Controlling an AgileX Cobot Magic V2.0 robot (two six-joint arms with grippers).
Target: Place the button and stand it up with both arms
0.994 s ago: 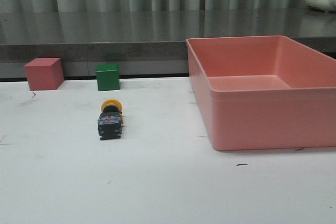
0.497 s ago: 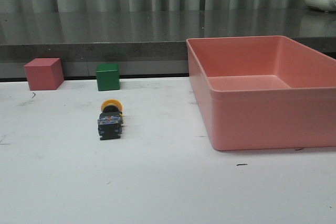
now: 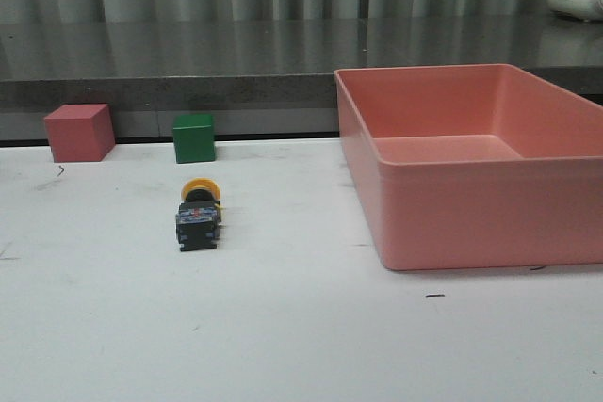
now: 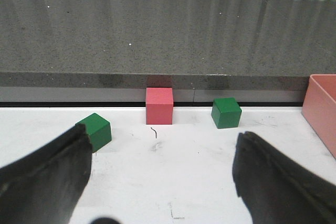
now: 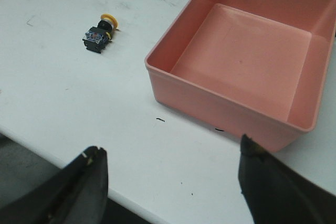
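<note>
The button (image 3: 198, 214) lies on its side on the white table, left of centre, yellow cap pointing toward the back and black body toward me. It also shows in the right wrist view, the button (image 5: 98, 34) lying far ahead of the fingers. My right gripper (image 5: 171, 146) is open over the table's near edge, holding nothing. My left gripper (image 4: 164, 136) is open above bare table with nothing between its fingers; the button is out of that view. Neither arm appears in the front view.
A large pink bin (image 3: 471, 218) stands at the right, seen too as the pink bin (image 5: 210, 103). A pink cube (image 3: 79, 132) and a green cube (image 3: 193, 137) sit at the back left. A second green cube (image 4: 94, 131) lies near my left finger.
</note>
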